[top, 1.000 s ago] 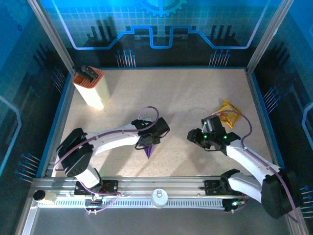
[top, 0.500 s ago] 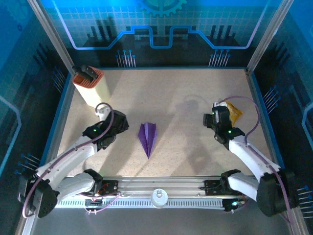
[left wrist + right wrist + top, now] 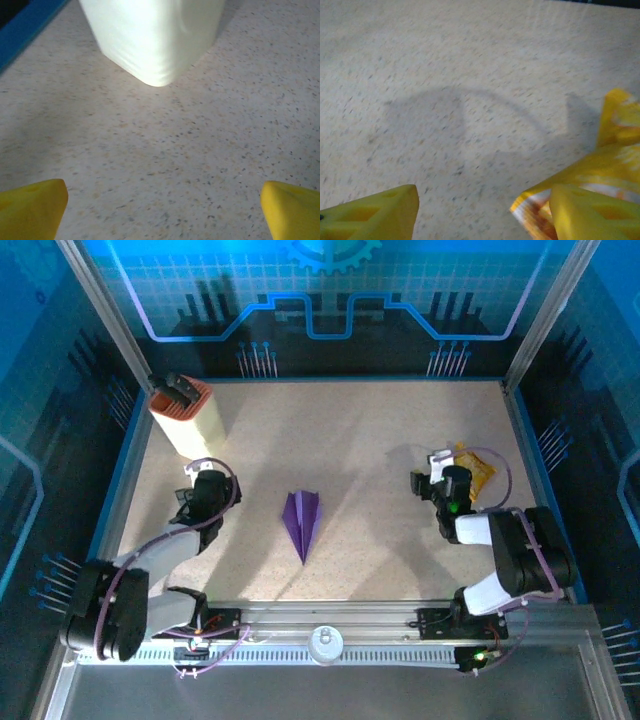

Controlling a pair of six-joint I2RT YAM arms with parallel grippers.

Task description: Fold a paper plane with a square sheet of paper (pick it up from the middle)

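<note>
The paper plane (image 3: 302,522), a narrow purple dart with a centre crease, lies flat on the table with its tip toward the near edge; neither gripper touches it. My left gripper (image 3: 197,480) is well to its left, open, facing the foot of the cream box (image 3: 155,35). In the left wrist view its yellow fingertips (image 3: 30,210) stand far apart over bare table, the left gripper (image 3: 162,215) holding nothing. My right gripper (image 3: 435,470) is far right of the plane, open. In the right wrist view the right gripper (image 3: 480,215) has bare table between its fingers.
A tall cream-and-orange box (image 3: 187,418) stands at the back left, close ahead of the left gripper. A yellow-orange snack packet (image 3: 475,468) lies beside the right gripper; its corner (image 3: 600,170) reaches just inside the right finger. Blue walls (image 3: 120,490) edge the table.
The left gripper let go of the plane and opened wide. Both arms drew back to their own sides, leaving the plane lying alone mid-table. The right gripper also opened further.
</note>
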